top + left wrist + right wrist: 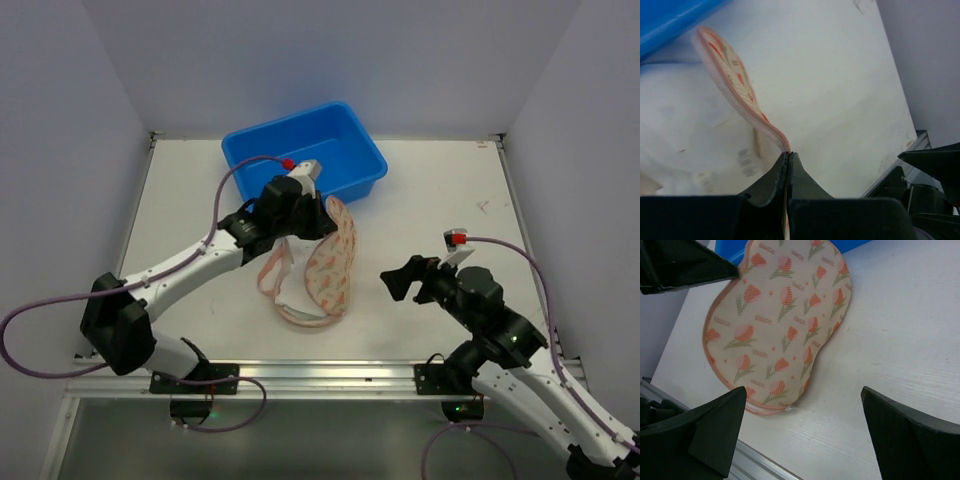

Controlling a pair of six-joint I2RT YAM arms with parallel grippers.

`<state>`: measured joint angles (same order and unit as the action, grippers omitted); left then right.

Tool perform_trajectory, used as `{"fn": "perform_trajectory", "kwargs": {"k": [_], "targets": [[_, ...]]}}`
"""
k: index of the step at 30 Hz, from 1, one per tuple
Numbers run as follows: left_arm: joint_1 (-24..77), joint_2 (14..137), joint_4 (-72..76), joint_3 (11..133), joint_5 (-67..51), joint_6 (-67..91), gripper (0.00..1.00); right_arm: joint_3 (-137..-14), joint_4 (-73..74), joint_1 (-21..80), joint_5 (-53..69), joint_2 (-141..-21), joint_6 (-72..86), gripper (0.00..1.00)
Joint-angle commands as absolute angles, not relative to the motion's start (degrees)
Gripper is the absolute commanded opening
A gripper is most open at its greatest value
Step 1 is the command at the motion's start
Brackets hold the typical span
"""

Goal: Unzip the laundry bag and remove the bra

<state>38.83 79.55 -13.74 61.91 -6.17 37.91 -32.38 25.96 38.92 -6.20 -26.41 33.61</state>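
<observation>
Two grippers. Left gripper [789, 156] pinches the pink edging [771, 131] of the laundry bag [325, 265], on the bench [430, 190] before the blue bin [335, 150]; right gripper [399, 280] stands spread beside it. Bag likely limp, light: grip edging.

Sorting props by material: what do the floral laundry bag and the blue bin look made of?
Laundry bag: soft matte mesh fabric, probably synthetic; a fine grid shows under the printed flowers, with pink sewn edging. Blue bin: seemingly rigid moulded plastic, smooth and slightly glossy, with rounded corners.
</observation>
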Motion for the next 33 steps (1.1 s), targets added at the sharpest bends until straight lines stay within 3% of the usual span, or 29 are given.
{"fn": "perform_trajectory", "kwargs": {"k": [1,6,8,15,20,23,33], "targets": [[45.07,86.71,-10.11,68.80,-9.57,39.37,0.00,-34.02,26.45,38.85,-11.41,-21.73,34.80,0.99],[50.53,95.96,-7.74,76.81,-10.99,41.04,0.00,-33.92,28.90,38.85,-14.06,-16.18,34.80,0.99],[51.32,99.22,-4.67,78.39,-11.16,42.00,0.13,-33.84,30.14,38.85,-16.24,-13.81,35.07,0.99],[55.46,109.07,-2.99,87.27,-16.26,42.72,0.39,-32.26,31.81,38.85,-20.39,-5.29,36.74,0.99],[55.46,104.60,-5.96,87.54,-10.56,39.65,0.86,-32.43,32.34,38.85,-22.59,-2.29,36.30,0.99],[55.37,101.61,-9.82,87.54,-5.46,37.89,0.97,-32.26,31.82,38.76,-23.20,-1.32,36.12,0.99],[50.19,88.25,-23.63,71.23,12.39,38.67,0.97,-30.59,26.04,38.85,-13.73,-11.42,36.04,0.99]]}}
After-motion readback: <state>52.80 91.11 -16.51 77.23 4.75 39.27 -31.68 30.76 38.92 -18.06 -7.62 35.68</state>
